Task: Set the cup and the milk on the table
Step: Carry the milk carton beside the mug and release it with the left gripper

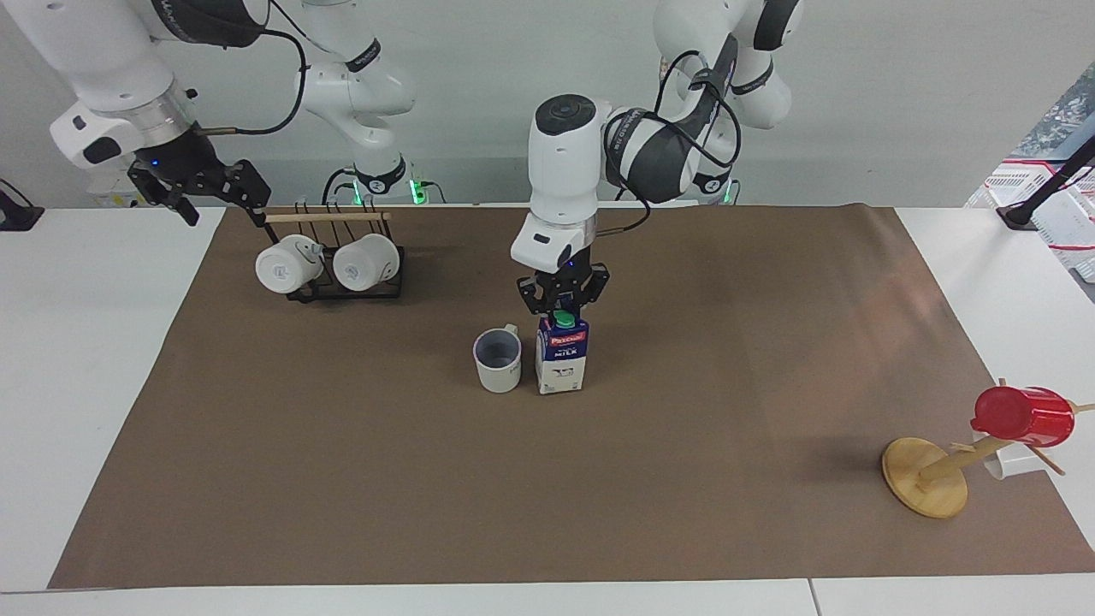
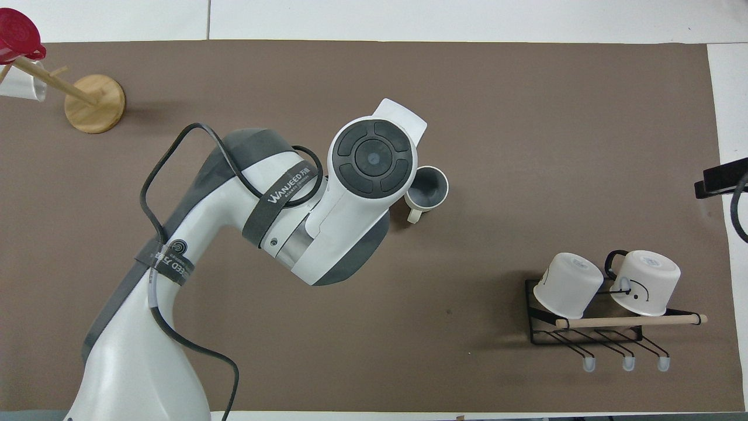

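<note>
The cup (image 1: 497, 360) stands upright on the brown paper sheet (image 1: 513, 496) of the white table (image 1: 85, 342); it also shows in the overhead view (image 2: 426, 188). The milk (image 1: 561, 359) stands on the paper right beside the cup, toward the left arm's end. My left gripper (image 1: 562, 301) is shut on the carton's gable top, above the green cap. In the overhead view the left arm hides the milk. My right gripper (image 1: 205, 192) is open and empty, raised over the table's edge beside the mug rack; only its tip (image 2: 720, 180) shows in the overhead view.
A black wire rack (image 1: 342, 291) with two white mugs (image 1: 282, 267) sits nearer to the robots, toward the right arm's end. A wooden stand (image 1: 928, 475) with a red cup (image 1: 1022, 417) is at the left arm's end.
</note>
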Controlling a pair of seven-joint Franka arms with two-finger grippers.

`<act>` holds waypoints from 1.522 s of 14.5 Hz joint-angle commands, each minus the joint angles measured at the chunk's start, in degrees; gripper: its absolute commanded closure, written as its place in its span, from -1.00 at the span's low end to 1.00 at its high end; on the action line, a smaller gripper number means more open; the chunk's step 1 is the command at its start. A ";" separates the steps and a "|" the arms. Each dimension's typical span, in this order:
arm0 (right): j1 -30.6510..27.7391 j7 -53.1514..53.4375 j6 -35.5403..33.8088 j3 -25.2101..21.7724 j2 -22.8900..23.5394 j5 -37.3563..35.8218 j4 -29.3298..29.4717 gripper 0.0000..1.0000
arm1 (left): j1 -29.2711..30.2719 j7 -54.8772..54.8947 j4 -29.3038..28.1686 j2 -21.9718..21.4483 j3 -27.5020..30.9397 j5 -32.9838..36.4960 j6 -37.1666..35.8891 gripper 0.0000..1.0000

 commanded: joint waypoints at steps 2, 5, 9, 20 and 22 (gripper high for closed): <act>0.46 -0.71 0.59 1.02 1.36 -0.22 1.41 -1.00 | -0.83 -0.56 -0.30 0.54 0.70 2.49 1.13 1.00; 0.55 -1.77 0.68 1.19 1.36 -0.48 1.41 -1.00 | -0.83 -0.56 -0.92 0.45 0.70 2.58 1.66 1.00; 3.01 -1.68 0.94 1.37 1.45 -2.59 1.67 -1.00 | -0.83 -0.38 -0.92 0.36 0.70 2.58 1.57 -0.88; 3.63 -1.07 -0.72 1.63 2.59 -1.36 3.96 -1.00 | 6.36 3.20 -14.61 -16.40 0.62 1.27 1.57 -1.00; 3.72 -1.07 -2.47 1.72 2.68 -1.36 4.31 -1.00 | 10.57 10.12 -18.40 -20.27 0.62 -1.71 -0.35 -1.00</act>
